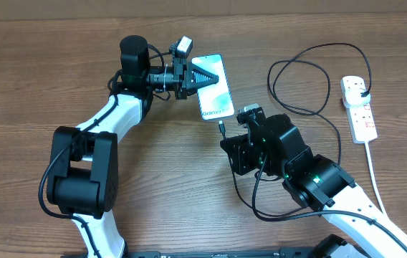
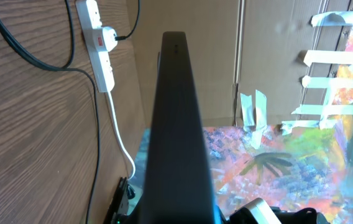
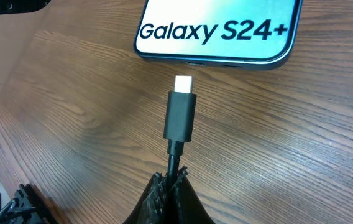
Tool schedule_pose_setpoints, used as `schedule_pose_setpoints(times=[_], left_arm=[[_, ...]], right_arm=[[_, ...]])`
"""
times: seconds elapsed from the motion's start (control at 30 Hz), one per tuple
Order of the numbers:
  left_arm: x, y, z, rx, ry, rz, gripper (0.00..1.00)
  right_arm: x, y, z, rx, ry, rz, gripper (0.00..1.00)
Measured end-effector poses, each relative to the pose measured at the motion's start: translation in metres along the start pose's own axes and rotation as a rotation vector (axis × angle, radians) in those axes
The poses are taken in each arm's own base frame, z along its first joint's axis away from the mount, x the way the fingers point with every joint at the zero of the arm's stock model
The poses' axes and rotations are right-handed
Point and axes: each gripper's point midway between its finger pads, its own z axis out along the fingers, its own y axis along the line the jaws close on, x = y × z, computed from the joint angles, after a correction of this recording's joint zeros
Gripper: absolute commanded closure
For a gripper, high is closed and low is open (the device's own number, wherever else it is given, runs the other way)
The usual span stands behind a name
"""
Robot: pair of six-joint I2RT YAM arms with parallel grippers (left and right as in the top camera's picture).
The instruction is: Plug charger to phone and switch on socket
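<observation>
Two pincers at work. Right pincer (image 3: 170, 190) pinches the charger (image 3: 181, 118) cable just behind its stiff tip. That seems the right hold, since the cable looks limp and light and would probably flop if held further back. Tip near the phone (image 3: 217, 28) port, apart, roughly in line. Phone rigid, likely slick, held above the bench (image 3: 301, 143). Left pincer (image 1: 198, 77) rolled sideways, fingers together at the phone's edge. Right arm raised.

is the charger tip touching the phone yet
Apart. The right wrist view shows a strip of bare table between the metal tip of the charger and the bottom edge of the phone. The tip points at that edge but is not inserted.
</observation>
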Motion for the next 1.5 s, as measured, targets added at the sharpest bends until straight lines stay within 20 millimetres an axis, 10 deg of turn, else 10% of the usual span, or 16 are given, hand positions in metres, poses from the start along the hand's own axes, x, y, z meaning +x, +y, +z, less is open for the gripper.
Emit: schedule_pose_setpoints(times=[1.5], left_arm=[[0.0054, -0.0011, 0.0061, 0.004, 0.026, -0.060, 0.96]], right_arm=[[-0.0023, -0.0046, -0.0001, 0.027, -0.013, -0.001, 0.96]])
